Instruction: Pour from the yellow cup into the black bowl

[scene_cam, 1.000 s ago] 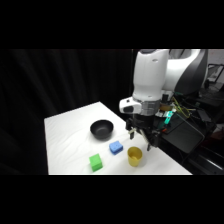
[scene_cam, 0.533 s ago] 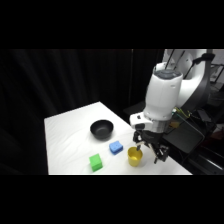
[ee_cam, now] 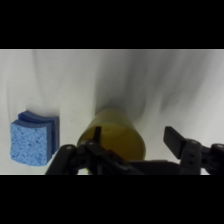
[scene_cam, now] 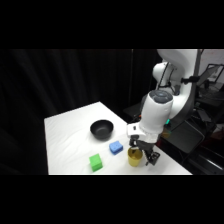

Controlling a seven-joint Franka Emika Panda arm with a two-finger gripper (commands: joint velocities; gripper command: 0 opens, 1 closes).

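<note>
Low in the side view, the yellow cup [scene_cam: 134, 158] stands with its rim between the gripper's [scene_cam: 140, 157] spread jaws, contents unseen, not clearly gripped, while the black bowl [scene_cam: 102, 129] at centre left looks empty.

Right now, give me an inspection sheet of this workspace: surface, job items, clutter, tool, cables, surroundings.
Surface: white table, cloth faintly wrinkled.
Job's things: yellow cup upright near the front edge; black bowl further back, apart from it.
Clutter: blue sponge beside the cup; green block toward the front.
Grippers: tool down at the cup, fingers open on either side of its rim, not closed on it.
Cables: nothing clearly seen.
Surroundings: black curtain behind; dark equipment at right, too dim to identify.
</note>
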